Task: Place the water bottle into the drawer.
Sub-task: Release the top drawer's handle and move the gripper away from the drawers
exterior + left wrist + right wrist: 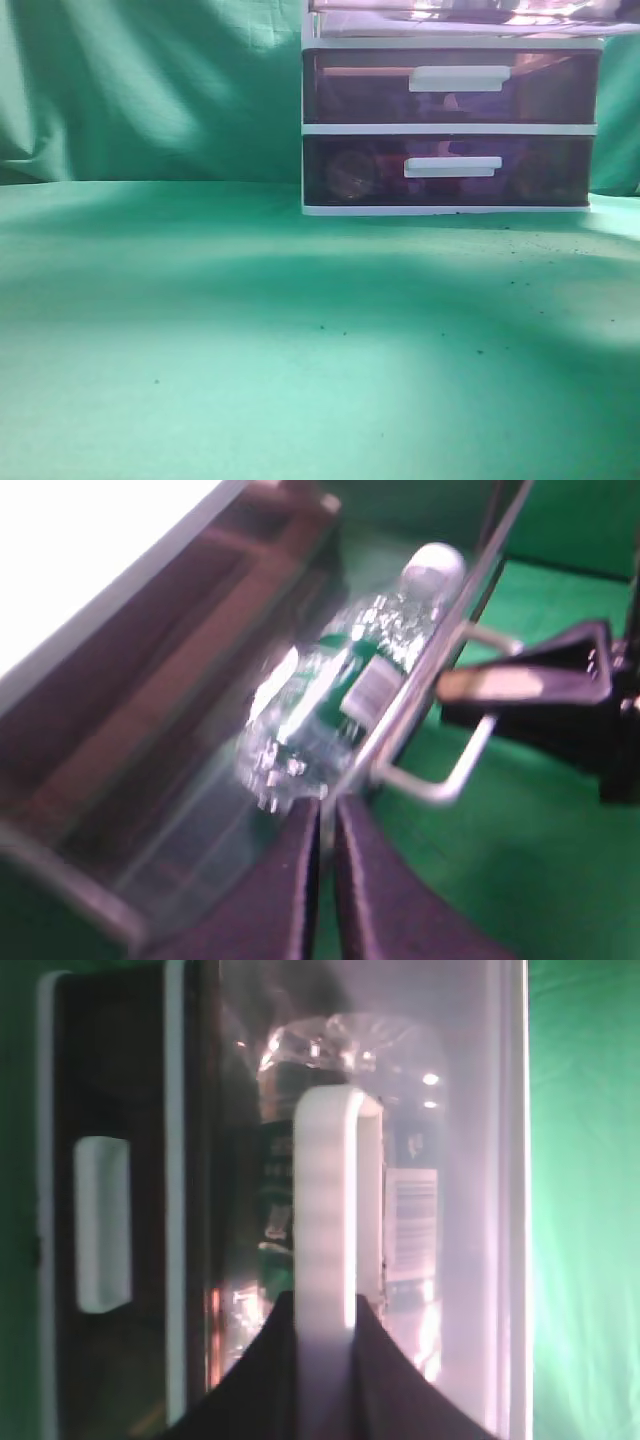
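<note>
Water bottle [345, 695] lies on its side inside the drawer [190, 710], the top one of the cabinet [450, 128], which is pulled out; white cap points toward the far end in the left wrist view, label w/ barcode faces the drawer front. Through the translucent purple front in the right wrist view the bottle [400, 1160] shows just behind the white bar handle [327, 1210]. Right gripper [325, 1330] is clamped on that handle, dark fingers either side of the bar; same gripper [480, 685] appears in the left wrist view at the handle [440, 770], from the outside. Left gripper [328, 815] sits above the drawer front edge near the bottle's base, fingers pressed nearly together w/ nothing between them, not touching the bottle as far as can be told (frame is blurry). Exterior view shows only the two lower drawers [450, 125], both pushed in, cabinet standing on the green bench [250, 340] w/ green cloth behind; top drawer [470, 12] is cut off at the frame edge, no arms visible there.
</note>
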You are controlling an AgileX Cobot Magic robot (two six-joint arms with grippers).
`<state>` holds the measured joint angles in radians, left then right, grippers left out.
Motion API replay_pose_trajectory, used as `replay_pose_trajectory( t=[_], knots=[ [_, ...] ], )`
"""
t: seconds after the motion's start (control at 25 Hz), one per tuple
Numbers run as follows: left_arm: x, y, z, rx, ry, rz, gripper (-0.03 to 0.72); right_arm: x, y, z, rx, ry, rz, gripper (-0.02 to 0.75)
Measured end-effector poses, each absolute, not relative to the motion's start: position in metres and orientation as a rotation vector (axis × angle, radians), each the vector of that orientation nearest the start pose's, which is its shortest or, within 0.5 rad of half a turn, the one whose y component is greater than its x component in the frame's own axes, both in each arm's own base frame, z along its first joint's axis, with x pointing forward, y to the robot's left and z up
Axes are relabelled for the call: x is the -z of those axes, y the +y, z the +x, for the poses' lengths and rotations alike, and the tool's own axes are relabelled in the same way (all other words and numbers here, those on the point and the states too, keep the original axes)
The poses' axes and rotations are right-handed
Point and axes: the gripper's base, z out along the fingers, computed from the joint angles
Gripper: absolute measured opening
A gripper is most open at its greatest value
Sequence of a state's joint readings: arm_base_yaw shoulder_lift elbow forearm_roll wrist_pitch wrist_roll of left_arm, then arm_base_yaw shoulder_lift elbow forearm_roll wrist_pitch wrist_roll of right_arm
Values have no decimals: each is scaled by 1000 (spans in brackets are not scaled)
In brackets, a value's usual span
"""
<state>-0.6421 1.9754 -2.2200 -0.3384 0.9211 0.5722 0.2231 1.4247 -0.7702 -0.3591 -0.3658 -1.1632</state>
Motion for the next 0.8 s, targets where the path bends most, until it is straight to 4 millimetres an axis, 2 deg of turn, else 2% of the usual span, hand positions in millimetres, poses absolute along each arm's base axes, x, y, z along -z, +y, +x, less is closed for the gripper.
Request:
replay_pose_trajectory(
  t=[0.12, 0.24, 0.36, 0.48, 0.68, 0.8],
  knots=[
    [-444, -254, 331, 319, 2046, 959, 0, -281, 83, 317, 814, 1133, -1469, 89],
    [-467, -224, 315, 179, 2095, 841, 0, -284, 87, 340, 823, 1136, -1470, 89],
    [-478, -204, 299, 112, 2103, 776, 0, -287, 93, 366, 835, 1126, -1460, 89],
    [-472, -192, 283, 103, 2133, 776, 0, -288, 98, 388, 844, 1120, -1452, 89],
    [-440, -176, 253, 168, 2158, 790, 0, -286, 100, 417, 862, 1124, -1442, 89],
    [-426, -164, 230, 235, 2150, 782, 0, -285, 98, 428, 874, 1126, -1438, 89]
  ],
)
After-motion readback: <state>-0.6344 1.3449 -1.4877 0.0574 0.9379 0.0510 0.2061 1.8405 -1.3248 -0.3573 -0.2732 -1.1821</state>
